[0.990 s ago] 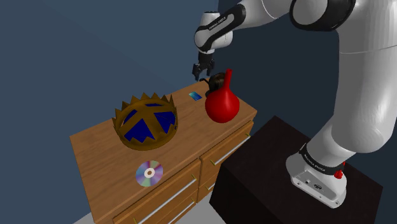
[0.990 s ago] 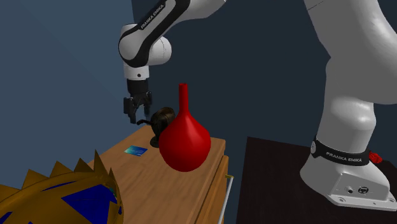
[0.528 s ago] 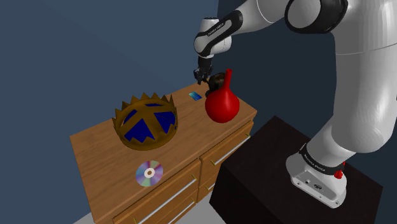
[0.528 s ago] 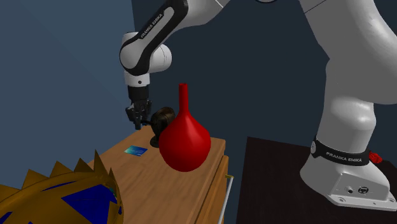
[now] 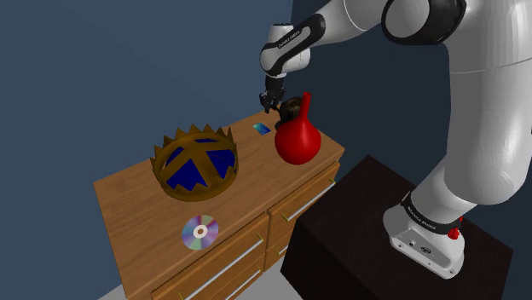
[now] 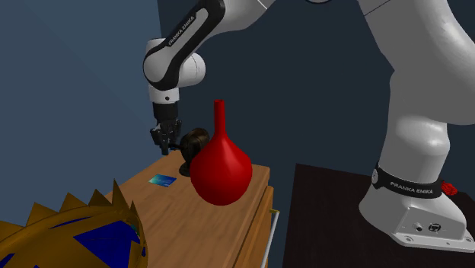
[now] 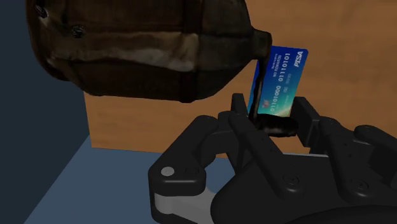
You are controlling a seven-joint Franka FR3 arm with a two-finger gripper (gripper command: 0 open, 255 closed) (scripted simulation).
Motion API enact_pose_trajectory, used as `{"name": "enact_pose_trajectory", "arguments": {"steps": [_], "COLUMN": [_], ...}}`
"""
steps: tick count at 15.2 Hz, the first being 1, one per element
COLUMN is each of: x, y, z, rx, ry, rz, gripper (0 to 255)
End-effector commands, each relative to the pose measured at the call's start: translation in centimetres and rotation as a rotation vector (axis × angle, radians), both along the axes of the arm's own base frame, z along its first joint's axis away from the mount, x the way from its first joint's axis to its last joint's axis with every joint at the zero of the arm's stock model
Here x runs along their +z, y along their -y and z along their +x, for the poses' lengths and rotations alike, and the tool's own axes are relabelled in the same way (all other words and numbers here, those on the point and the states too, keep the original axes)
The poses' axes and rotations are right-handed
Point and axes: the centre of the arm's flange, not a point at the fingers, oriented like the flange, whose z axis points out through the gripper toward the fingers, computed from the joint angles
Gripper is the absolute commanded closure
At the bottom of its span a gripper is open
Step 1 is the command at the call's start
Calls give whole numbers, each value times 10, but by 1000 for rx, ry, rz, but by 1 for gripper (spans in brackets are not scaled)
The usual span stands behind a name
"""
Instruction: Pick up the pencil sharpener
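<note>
**Grip made, lift to come**

The white arm (image 5: 477, 102) reaches over a wooden dresser (image 5: 136, 192); on its top stand a spiked gold-and-blue crown (image 5: 194, 160) and a red vase (image 5: 297, 141), with a disc (image 5: 200, 231) lying flat near the front edge; the pencil sharpener (image 6: 196, 141) — dark brown, with a thin black crank — sits at the far corner, just behind the vase, its foot seemingly resting on the wood; a small blue card (image 5: 262, 129) lies near it. The gripper (image 7: 272, 114) hangs at the sharpener's side, its jaws closed onto the crank's black end, as the wrist view shows. The reach and the grasp look done — the lift is what remains, and the thin crank seems a precarious hold.
</note>
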Motion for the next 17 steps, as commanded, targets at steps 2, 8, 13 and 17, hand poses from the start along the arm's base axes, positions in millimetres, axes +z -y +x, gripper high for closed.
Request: {"name": "enact_pose_trajectory", "arguments": {"steps": [2,8,13,17], "x": [10,42,69,80], "y": [0,0,0,0], "z": [0,0,0,0], "rx": [0,0,0,0], "ry": [-1,-1,-1,-1], "rz": [0,0,0,0], "gripper": [255,255,255,255]}}
